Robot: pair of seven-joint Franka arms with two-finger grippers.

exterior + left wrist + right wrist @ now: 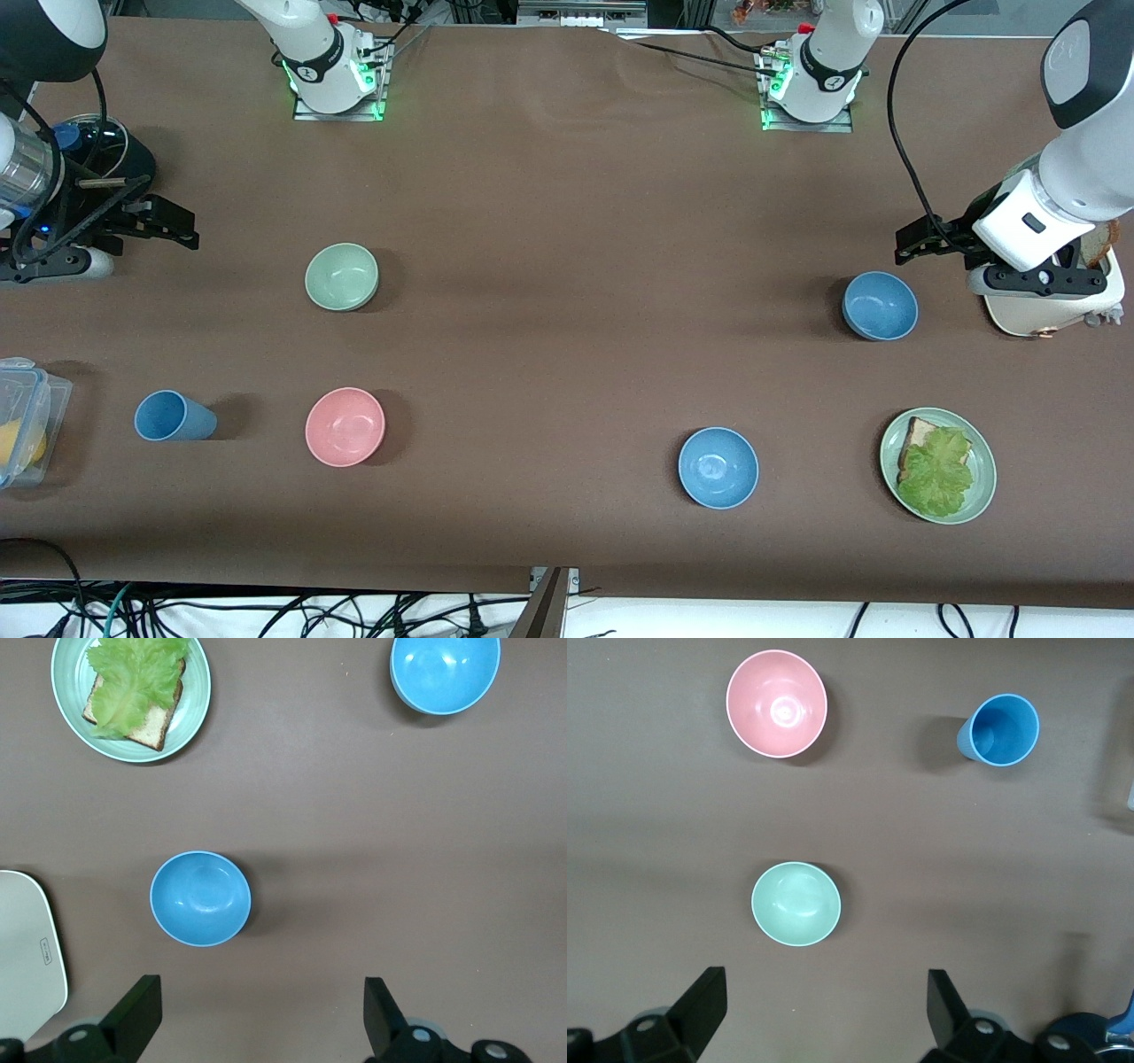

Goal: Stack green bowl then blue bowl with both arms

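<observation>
Green bowl upright on the table near the right arm's end, pink bowl nearer the camera, blue bowl toward the left arm's end, right gripper and left gripper both spread apart, empty, raised at the table's ends.

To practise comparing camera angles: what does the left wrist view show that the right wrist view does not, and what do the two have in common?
Only the left wrist view shows two blue bowls, the duller one close to the open left gripper and a brighter one, plus a green plate with bread and lettuce, and a white toaster. Only the right wrist view shows the green bowl close to the open right gripper, a pink bowl and a blue cup. Both look down on the brown table past two spread black fingers, holding nothing.
</observation>
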